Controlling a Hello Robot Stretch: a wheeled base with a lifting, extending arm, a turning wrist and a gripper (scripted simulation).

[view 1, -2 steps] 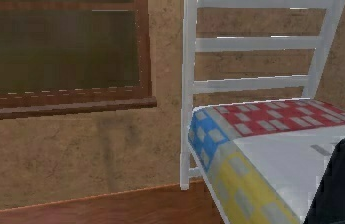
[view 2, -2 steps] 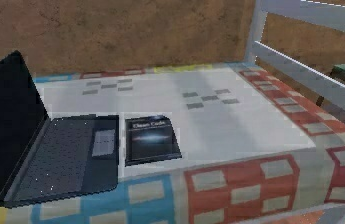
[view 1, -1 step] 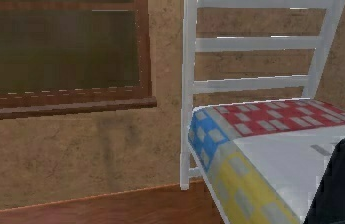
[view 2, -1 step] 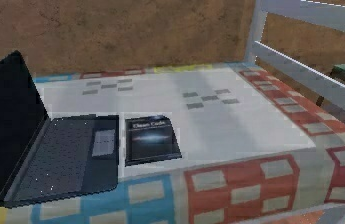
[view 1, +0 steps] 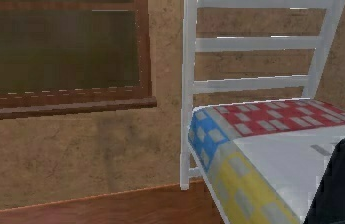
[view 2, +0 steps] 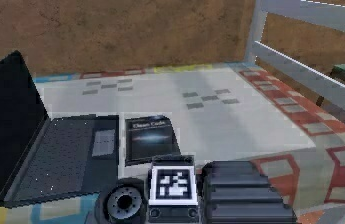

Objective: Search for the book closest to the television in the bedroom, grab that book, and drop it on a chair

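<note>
A dark book (view 2: 150,138) with pale lettering lies flat on the bed's white quilt (view 2: 220,110) in the arm side view. The arm's end rises from the bottom edge with a white marker square (view 2: 172,185) just below the book. Left of the marker is the gripper (view 2: 120,205), a dark round body low in the picture. Its far end is not distinct against the bedding, so I cannot tell whether it holds anything.
An open dark laptop (view 2: 50,140) lies on the bed left of the book. A white slatted bed frame (view 2: 310,50) bounds the bed on the right. In the forward view, a wood-framed window (view 1: 60,55) sits in a tan wall, beside the white bed end (view 1: 260,45) and patchwork quilt (view 1: 270,120).
</note>
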